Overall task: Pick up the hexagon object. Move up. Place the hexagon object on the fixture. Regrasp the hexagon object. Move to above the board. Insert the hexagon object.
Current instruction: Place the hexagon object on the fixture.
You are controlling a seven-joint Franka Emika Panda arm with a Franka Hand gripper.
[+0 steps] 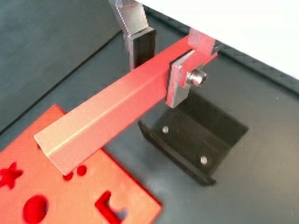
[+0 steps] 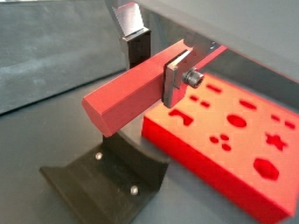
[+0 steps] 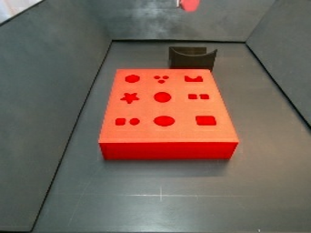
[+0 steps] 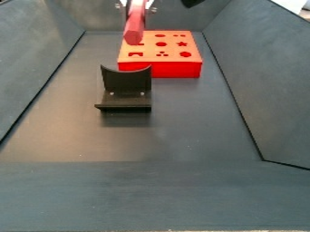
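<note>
Surface: dark grey matte floor [image 4: 182, 127] of a walled bin, with sloping dark grey side walls [image 3: 55, 109] around it; nothing loose lies on it beyond the rig's parts.
Hexagon object: slim, long, matte red bar [image 1: 111, 109], lifted clear of the floor and held level near one end, its free end reaching out over the near edge of the board in a wrist view; in a side view only its tip [image 3: 190, 5] shows at the frame's upper edge, above the fixture.
Gripper: two flat silver plates with dark pads [image 2: 155, 61], closed on the red bar, one plate on each side; it hangs high above the fixture in both wrist views.
Fixture: small black L-shaped bracket on a base plate [image 4: 125, 89], standing on the floor just beside the board, empty; the bar is well apart from it, overhead.
Board: large thick red-orange rectangular slab with darker shape cut-outs [image 3: 168, 114], flat on the floor beside the fixture; every cut-out that shows looks unfilled.
Done, by my reading: the pick-up and the lift, since the bar is in the air and gripped.
Left, by my reading: setting the bar on the fixture, regrasping, moving above the board, inserting.
The hexagonal cut-out is meant for the bar.
</note>
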